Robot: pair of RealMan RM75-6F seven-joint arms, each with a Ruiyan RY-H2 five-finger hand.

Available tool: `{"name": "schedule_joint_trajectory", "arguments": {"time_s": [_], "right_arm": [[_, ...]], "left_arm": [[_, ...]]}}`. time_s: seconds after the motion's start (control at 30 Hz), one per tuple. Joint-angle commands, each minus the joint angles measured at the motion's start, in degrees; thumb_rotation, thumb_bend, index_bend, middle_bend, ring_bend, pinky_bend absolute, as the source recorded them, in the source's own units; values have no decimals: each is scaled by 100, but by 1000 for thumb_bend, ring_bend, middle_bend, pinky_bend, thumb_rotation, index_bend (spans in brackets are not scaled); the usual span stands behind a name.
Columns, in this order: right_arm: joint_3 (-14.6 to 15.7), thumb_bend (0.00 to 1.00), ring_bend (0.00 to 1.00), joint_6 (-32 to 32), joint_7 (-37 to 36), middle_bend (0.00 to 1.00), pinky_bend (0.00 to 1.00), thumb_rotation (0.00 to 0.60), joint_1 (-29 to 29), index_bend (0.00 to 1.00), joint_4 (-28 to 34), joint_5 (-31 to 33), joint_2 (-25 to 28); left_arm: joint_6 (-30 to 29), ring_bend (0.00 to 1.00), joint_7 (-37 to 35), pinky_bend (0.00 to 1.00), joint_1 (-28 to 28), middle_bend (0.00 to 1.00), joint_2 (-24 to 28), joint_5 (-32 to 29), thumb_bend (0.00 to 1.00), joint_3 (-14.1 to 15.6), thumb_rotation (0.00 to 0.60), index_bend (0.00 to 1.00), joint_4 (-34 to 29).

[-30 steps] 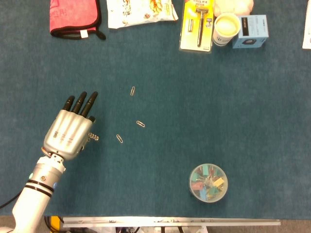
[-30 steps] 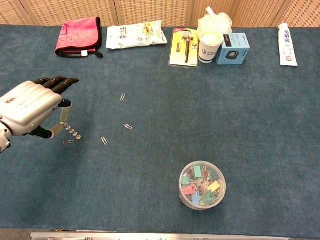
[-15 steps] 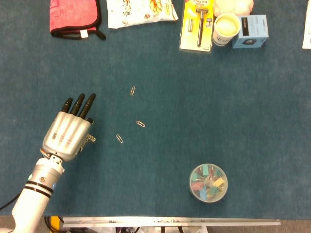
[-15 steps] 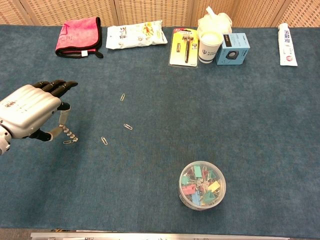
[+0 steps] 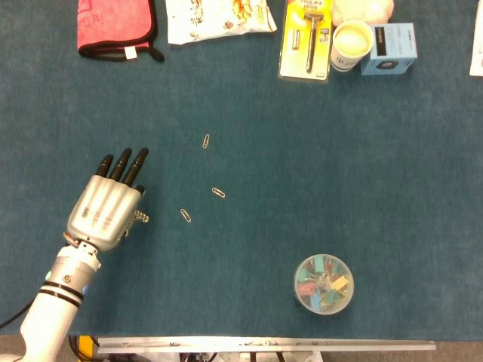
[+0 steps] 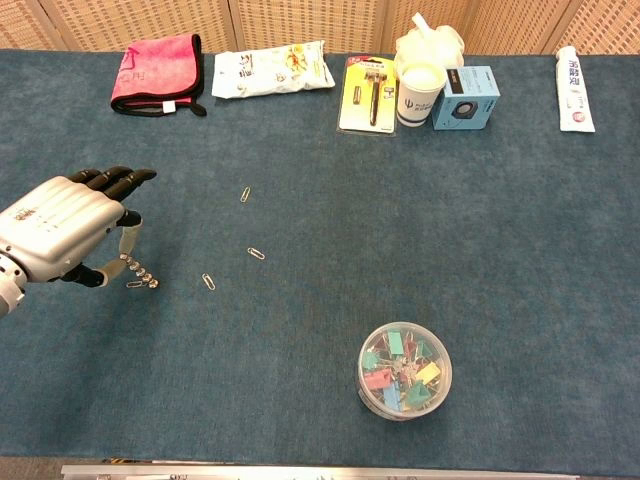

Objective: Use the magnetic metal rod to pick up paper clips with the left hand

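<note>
We see the left hand (image 6: pixel 62 232) low at the left of the blue cloth-covered table (image 6: pixel 520 250), back upward and dark fingers (image 5: pixel 124 166) stretched forward close together, while beneath it the thumb side pinches the magnetic metal rod (image 6: pixel 140 274), a short beaded silvery stick that slants down to the right with its tip at the cloth; in the head view only the rod's end pokes out past the knuckles. One paper clip (image 6: pixel 134 284) lies right at the rod's tip in the chest view, and we cannot tell whether it is stuck to the rod or merely resting on the cloth under it. Three more clips lie loose to the right of the hand: a near clip (image 5: pixel 185 215) just beside the rod's end, a middle clip (image 5: pixel 218 192) a bit further on, and a far clip (image 5: pixel 206 141) beyond them. Nearer the front edge stands a round clear tub of coloured binder clips (image 6: pixel 404 369). Along the back edge we see a pink cloth (image 6: pixel 157 60), a snack bag (image 6: pixel 272 67), a packaged razor (image 6: pixel 367 94), a paper cup (image 6: pixel 419 90) and a small blue box (image 6: pixel 465 98). The right hand shows in neither view
</note>
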State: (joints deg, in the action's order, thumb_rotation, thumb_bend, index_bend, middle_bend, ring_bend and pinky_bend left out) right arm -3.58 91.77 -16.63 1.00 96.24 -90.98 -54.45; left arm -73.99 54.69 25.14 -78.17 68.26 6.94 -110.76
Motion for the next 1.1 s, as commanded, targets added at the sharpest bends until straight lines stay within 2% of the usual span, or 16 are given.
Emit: {"name": "schedule_joint_trajectory", "arguments": {"time_s": [0.03,0.77,1.1], "right_arm": [[-1,118,175,4,-3,195,310,600,-2,198,3,1,2],[-1,118,175,-48,27,195,310,600,15,198,16,32,-4],[-13,117,175,85,-48,195,310,600,-35,198,21,-14,37]], "left_arm": [[-2,0,3,132,-12,0,1,12,358,-4,600,528,-3],[51,0,-14,132,-115,0,145,10,357,-37,600,528,40],[114,0,327,132,-22,0,57,124,358,-78,600,528,-284]]}}
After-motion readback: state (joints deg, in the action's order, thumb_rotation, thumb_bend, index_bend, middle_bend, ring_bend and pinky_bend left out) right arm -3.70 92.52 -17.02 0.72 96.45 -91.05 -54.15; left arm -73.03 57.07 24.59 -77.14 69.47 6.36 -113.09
